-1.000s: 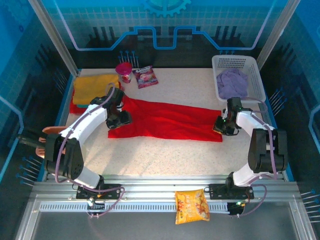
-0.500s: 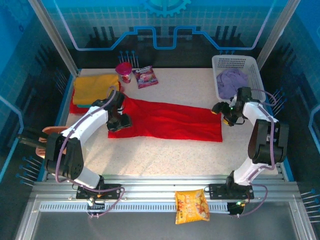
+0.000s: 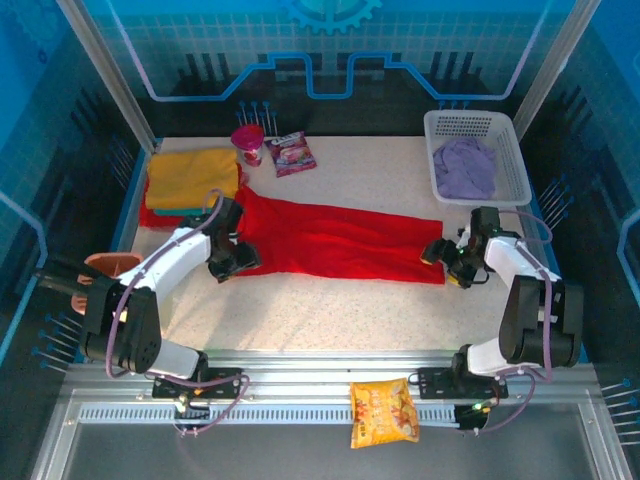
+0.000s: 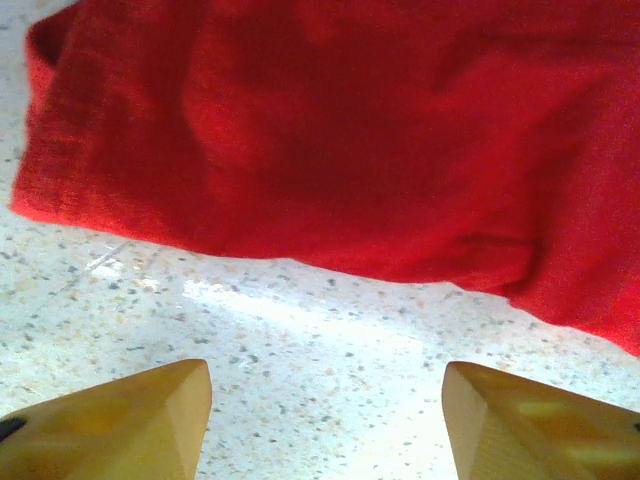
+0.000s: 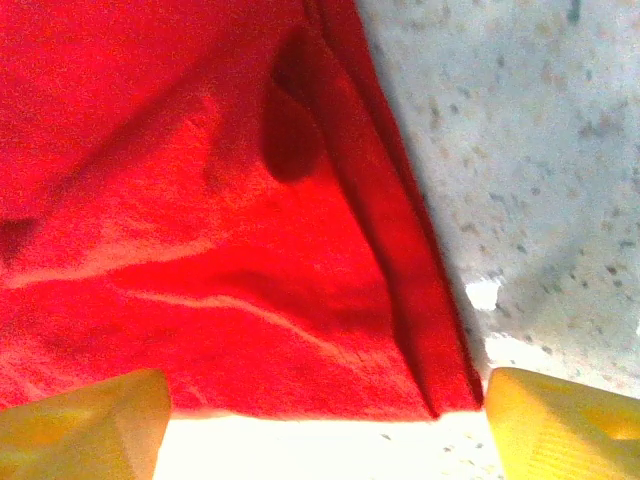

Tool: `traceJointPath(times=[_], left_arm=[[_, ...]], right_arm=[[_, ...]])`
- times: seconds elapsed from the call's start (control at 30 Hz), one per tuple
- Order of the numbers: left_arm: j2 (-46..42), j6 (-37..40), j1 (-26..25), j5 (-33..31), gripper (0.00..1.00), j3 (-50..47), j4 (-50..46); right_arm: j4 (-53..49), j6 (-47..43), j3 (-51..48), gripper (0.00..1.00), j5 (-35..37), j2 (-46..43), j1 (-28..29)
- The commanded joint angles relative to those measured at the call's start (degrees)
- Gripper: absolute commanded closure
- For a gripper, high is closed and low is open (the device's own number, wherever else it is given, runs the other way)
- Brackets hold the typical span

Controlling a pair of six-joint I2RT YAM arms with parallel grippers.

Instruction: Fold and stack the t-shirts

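Cloth of the red t-shirt [image 3: 340,240] lies flat as a long band across the middle of the table [image 3: 330,310], its left end near the rear left corner and its right end squared off near the right side. At the rear left a folded yellow t-shirt [image 3: 190,172] rests on a stack, with the thin edge of a teal t-shirt [image 3: 190,208] showing beneath it. A lilac t-shirt [image 3: 465,168] lies bunched inside the white lattice basket [image 3: 470,120] at the rear right.

Left tool [image 3: 228,262] sits low at the near edge of the red t-shirt's left end. In the left wrist view its two yellow fingers [image 4: 120,420] stand spread, bare table between them and the red hem [image 4: 350,130] just ahead, untouched.

Right tool [image 3: 445,265] sits at the red t-shirt's near right corner. In the right wrist view its fingers [image 5: 560,415] are spread wide on either side of that corner [image 5: 200,250], which lies flat and is not pinched.

A pink cup [image 3: 247,143] and a maroon snack packet [image 3: 292,152] stand at the rear edge. An orange-yellow snack bag [image 3: 384,412] lies on the front rail between the arm bases.
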Motion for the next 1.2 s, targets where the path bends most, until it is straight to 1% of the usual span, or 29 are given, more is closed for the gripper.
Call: traceJointPath(times=[0.0,0.03,0.2,0.3,0.37,0.4,0.47,0.5,0.6,0.67,0.73,0.87,0.93,1.0,1.03,1.1,1.17], left_arm=[[-1.5,-4.3,4.0,4.8,0.34,-2.8,4.1],[-1.1,-4.9,4.9,5.6,0.34,-3.9,5.2],[1.6,-9.3,6.3,3.2,0.35,-8.1,10.5],[0.7,-12.2,6.6,4.9,0.35,-11.1,14.9],[-0.3,-13.4,6.7,3.6,0.35,-12.8,17.2],[-0.5,-13.9,6.8,3.3,0.35,-13.4,18.4],[-0.8,-15.2,6.8,4.1,0.35,-14.8,21.1],[-0.9,-15.9,6.8,4.4,0.35,-15.3,22.3],[-0.8,-18.6,6.8,2.9,0.36,-17.6,26.1],[-1.0,-20.3,6.9,1.7,0.37,-19.8,31.2],[-1.0,-21.7,6.9,2.1,0.38,-20.9,35.0],[-2.7,-24.0,6.8,3.3,0.42,-23.6,43.1],[-4.3,-23.9,6.8,2.9,0.42,-23.9,43.9],[-5.2,-23.4,6.8,2.7,0.43,-23.2,43.2],[-5.4,-23.0,6.9,3.0,0.46,-23.0,43.4],[-5.6,-22.6,6.9,3.3,0.51,-22.5,43.3],[-6.1,-22.8,7.1,4.2,0.52,-21.7,43.1]], right_arm=[[-1.0,0.2,-1.8,0.26,1.0,-1.7,0.7],[-0.7,0.5,-2.0,0.32,0.7,-1.5,0.8],[0.6,1.1,-1.9,0.43,-0.1,1.4,1.9],[-0.1,0.6,-2.2,0.44,1.4,2.3,2.6],[0.5,1.0,-2.8,0.44,1.7,2.7,2.6],[0.6,1.0,-2.8,0.43,2.1,2.7,2.7],[0.0,0.7,-2.5,0.32,3.8,2.6,2.9],[-0.3,0.4,-2.3,0.3,4.3,2.6,2.9],[-0.7,-0.1,-1.9,0.29,5.2,3.2,2.9],[0.2,0.2,-2.4,0.3,5.4,3.4,3.0],[0.8,0.4,-2.8,0.31,5.8,3.8,3.0],[0.6,0.2,-2.6,0.37,6.5,4.2,2.9],[-0.4,0.1,-2.1,0.37,6.7,3.1,2.9],[-1.6,-0.2,-1.7,0.32,7.3,1.0,2.9],[-2.2,-0.4,-1.4,0.29,7.3,-0.3,2.9],[-2.7,-0.6,-1.3,0.27,6.9,-2.0,2.7],[-3.6,-1.0,-0.5,0.26,6.6,-2.5,2.6]])
